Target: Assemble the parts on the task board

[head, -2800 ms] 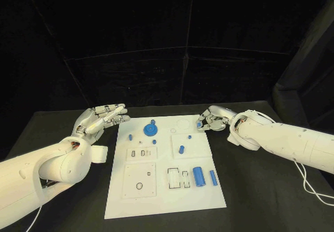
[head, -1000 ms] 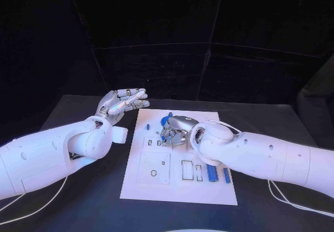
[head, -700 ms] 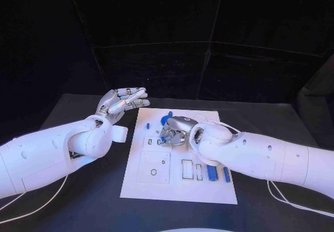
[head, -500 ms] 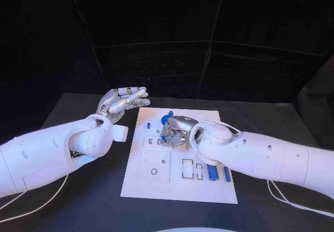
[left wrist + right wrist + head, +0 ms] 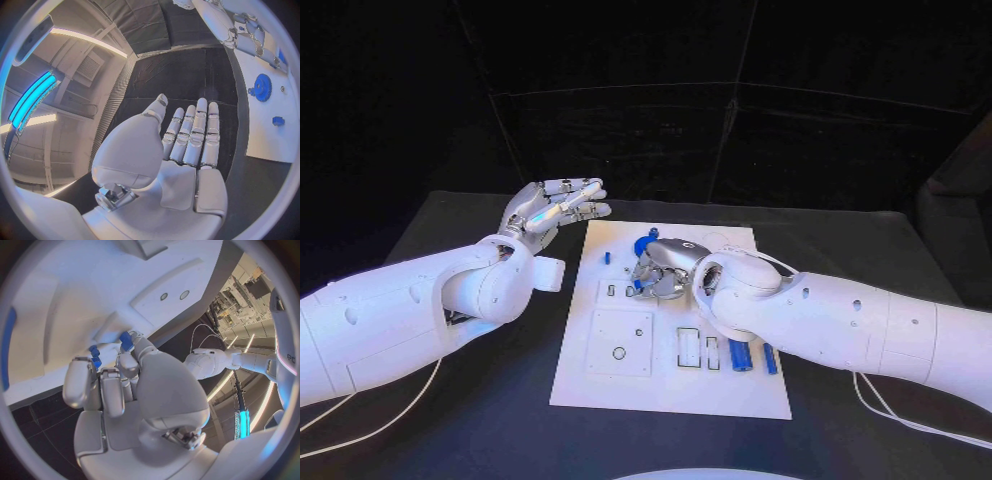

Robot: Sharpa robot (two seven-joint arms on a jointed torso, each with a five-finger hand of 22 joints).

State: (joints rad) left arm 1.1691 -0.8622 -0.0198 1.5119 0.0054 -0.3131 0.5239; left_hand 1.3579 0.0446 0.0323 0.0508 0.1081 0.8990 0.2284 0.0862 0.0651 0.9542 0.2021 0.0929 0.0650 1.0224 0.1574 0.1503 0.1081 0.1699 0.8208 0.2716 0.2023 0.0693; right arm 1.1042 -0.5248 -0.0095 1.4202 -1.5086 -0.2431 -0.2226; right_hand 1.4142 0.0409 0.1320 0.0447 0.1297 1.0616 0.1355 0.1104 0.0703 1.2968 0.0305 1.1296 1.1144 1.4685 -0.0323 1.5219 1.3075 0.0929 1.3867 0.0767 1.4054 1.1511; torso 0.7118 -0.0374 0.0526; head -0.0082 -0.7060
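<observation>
Right hand (image 5: 664, 268) is curled low over the middle of the task board (image 5: 668, 390), its fingers closed round a small blue part (image 5: 94, 356), which the right wrist view shows pinched at the fingertips (image 5: 80, 371) just above the white plate, with a second bit of blue (image 5: 126, 340) close beside it; whether that is the same piece or one standing in the board I cannot tell. The hand's low, knuckles-up pose suggests it is bringing the piece down to a seat in the board rather than carrying it elsewhere. Left hand (image 5: 557, 212) is raised off the board's far left corner, holding nothing, fingers straight and lying side by side, palm open as its own wrist view shows (image 5: 187, 145); it looks parked there to stay out of the working arm's way. On the far part of the board a blue gear (image 5: 263, 87) lies flat, with a small blue peg (image 5: 278, 120) near it. Toward the near end, two blue cylinders (image 5: 738, 353) lie side by side next to the rectangular slots (image 5: 688, 346), probably waiting their turn. The black surface (image 5: 459, 420) carries the board squarely between the arms.
</observation>
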